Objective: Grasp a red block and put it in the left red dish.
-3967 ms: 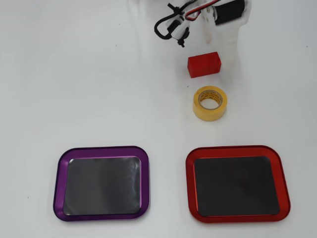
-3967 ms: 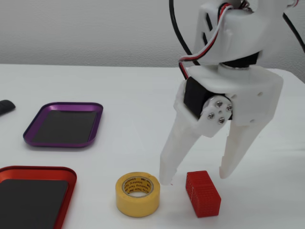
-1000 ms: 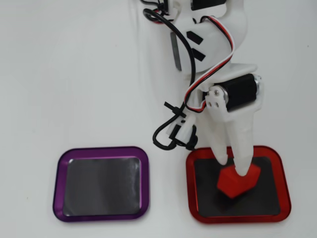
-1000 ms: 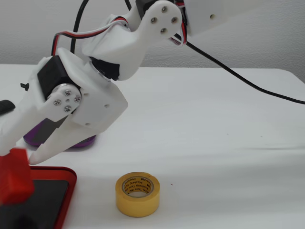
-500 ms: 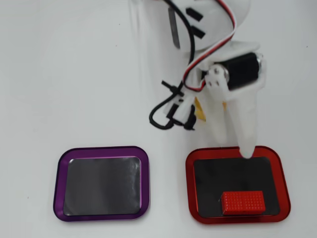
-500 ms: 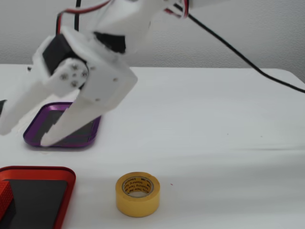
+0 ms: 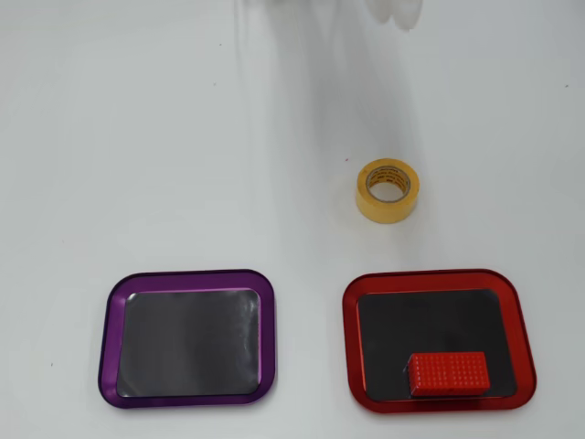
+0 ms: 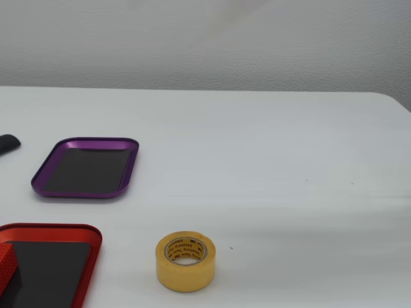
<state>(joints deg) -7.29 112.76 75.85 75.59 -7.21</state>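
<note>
The red block lies flat inside the red dish, near its front right corner in the overhead view. In the fixed view only the block's end shows at the left edge, inside the red dish. Nothing touches the block. Of the arm, only a blurred white tip shows at the top edge of the overhead view, far from the dish. Its jaws cannot be made out. The fixed view shows no arm at all.
A yellow tape roll stands on the white table between the arm's side and the red dish. A purple-rimmed tray lies beside the red dish. A dark object sits at the fixed view's left edge.
The gripper let go of the red block, which now lies flat in the red dish. The arm then drew back up and out of the fixed view and almost out of the overhead view, uncovering the tape roll.
</note>
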